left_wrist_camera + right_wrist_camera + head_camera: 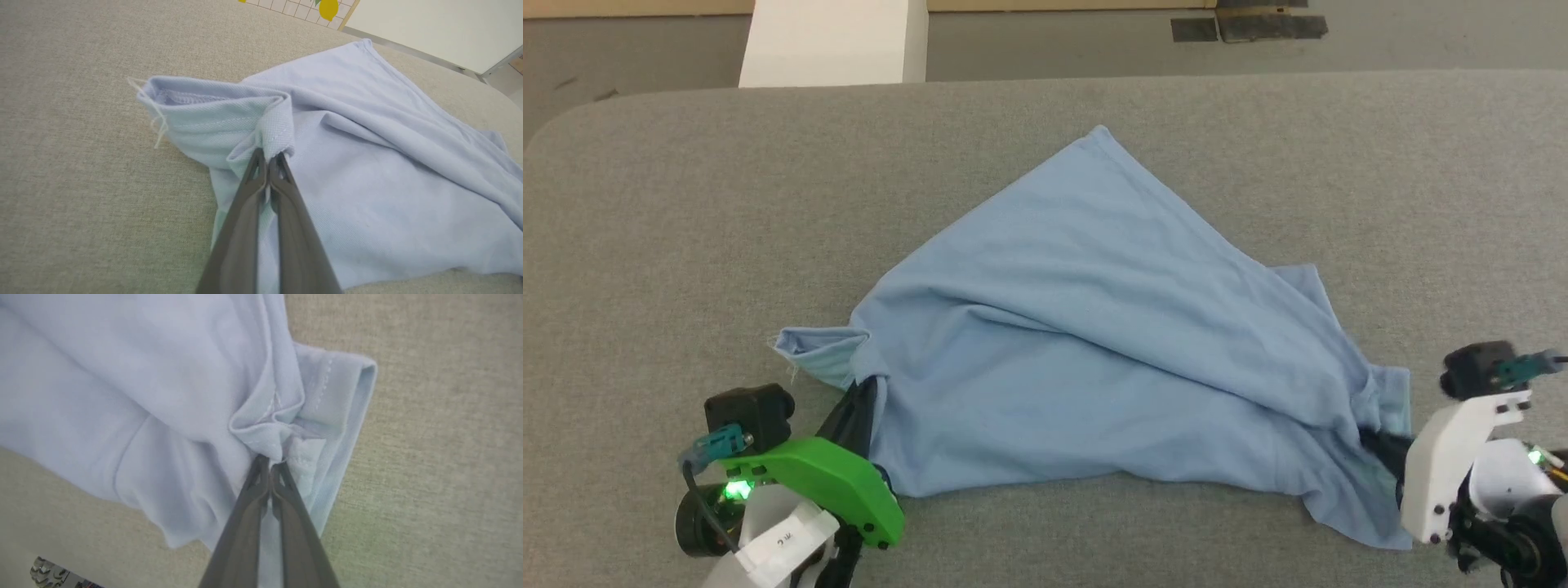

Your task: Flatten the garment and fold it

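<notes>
Two pinches: your left gripper (269, 157) is clamped on a bunched hem of the garment (1094, 327), your right gripper (270, 460) on another; the cloth lies rumpled on the grey table (670, 212) between them.

Bare grey table (686, 204) lies open around the garment (1094, 327), whose rumpled folds block the middle.

Grey fabric table (686, 212), light blue garment (1094, 327) rumpled on it
</notes>
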{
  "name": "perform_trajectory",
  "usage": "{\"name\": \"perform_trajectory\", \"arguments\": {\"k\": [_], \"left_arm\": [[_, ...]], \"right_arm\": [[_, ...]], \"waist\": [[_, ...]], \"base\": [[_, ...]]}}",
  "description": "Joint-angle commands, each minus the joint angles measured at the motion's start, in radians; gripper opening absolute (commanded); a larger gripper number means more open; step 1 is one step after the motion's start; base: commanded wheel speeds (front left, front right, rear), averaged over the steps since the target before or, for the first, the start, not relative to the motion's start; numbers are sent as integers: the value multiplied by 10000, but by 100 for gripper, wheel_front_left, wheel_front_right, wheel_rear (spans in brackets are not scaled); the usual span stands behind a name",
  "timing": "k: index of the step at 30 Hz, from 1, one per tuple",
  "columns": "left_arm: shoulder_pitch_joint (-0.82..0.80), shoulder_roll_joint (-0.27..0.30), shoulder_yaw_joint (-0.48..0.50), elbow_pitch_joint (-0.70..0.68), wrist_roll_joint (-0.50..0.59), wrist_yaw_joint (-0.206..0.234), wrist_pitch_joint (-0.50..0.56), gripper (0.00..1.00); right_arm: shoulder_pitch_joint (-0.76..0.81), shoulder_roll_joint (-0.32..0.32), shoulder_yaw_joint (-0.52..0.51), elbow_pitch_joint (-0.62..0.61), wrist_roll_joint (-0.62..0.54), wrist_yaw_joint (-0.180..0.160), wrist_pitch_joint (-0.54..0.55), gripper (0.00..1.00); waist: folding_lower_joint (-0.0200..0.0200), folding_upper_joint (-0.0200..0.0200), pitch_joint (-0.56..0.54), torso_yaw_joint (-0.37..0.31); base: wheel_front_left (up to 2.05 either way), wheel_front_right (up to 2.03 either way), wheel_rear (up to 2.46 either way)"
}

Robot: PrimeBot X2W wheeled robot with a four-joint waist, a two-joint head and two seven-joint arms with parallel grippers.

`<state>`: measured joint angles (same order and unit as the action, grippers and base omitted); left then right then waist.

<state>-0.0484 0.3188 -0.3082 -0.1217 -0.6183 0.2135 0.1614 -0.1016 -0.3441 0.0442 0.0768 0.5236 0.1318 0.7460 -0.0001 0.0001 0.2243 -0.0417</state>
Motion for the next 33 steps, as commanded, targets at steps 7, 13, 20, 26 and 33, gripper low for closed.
{"name": "perform_trajectory", "arguments": {"k": [7,13,20,26,33], "left_arm": [[248,80,42,-33,-178,64,-11,0],[286,87,36,-153,-172,120,-40,0],[-29,83,-102,-498,-16,112,-47,0],[-594,-169,-397,-670,84,-49,-155,0],[-1086,-673,-855,-561,141,-309,-483,0]], "right_arm": [[-738,356,-1092,-995,-146,-11,-2476,100],[-1564,660,-1077,-927,-478,-11,-3744,100],[-3438,706,-169,33,-1009,-11,-3838,100],[-6051,468,1095,1390,-1591,-11,-2998,100],[-8331,-190,2564,2930,-2314,-11,-737,100]], "waist": [[1,-1,-363,-81],[1,-1,-295,43],[1,-1,504,715],[1,-1,1693,1914],[1,-1,2857,3165]], "base": [[0,0,0],[0,0,0],[0,0,0],[0,0,0],[0,0,0]]}}
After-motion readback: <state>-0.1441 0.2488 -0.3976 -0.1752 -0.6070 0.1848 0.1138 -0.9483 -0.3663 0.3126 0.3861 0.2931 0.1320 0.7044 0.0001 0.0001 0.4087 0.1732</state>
